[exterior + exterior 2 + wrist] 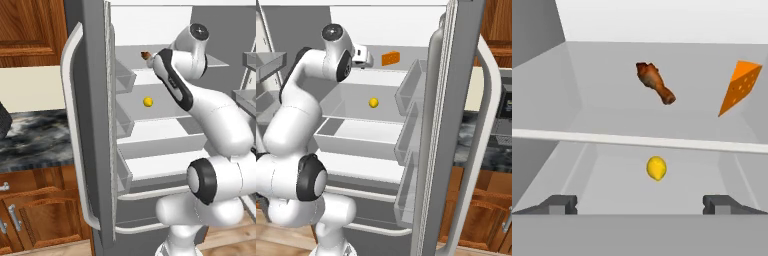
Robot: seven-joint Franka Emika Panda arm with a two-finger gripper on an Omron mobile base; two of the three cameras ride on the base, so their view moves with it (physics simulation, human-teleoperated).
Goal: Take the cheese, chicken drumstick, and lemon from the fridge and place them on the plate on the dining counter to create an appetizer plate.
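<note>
Bright orange catches our eye first: the cheese (739, 87) sits on the upper glass shelf of the fridge (95, 125), at the right of the hand view, a wedge lying with its narrow point towards us and dotted with small holes. We see it again in the right base view (391, 58), just beyond the robot's wrist. To its left on the same shelf lies the chicken drumstick (655, 83), reddish-brown, fat end up and to the left, thin bone end pointing down towards the right, well apart from the cheese. In the left base view a sliver of it (146, 55) peeks out just beside the arm.

One shelf lower we have the lemon (656, 168), a small yellow ball resting alone behind the pale front edge of the upper shelf. Both base views pick it up too (148, 102) (373, 103), sitting in the middle of its shelf with nothing touching it.

The gripper (640, 204) is spread as wide as it goes, fingertips far apart at the bottom of the hand view, with nothing between them; it hangs in front of the shelves, touching none of the food.

Around it, the white arm reaches into the fridge's white interior, both doors swung open with grey bins lining their inner faces. Brown wooden cabinets (32, 30) flank the fridge.
</note>
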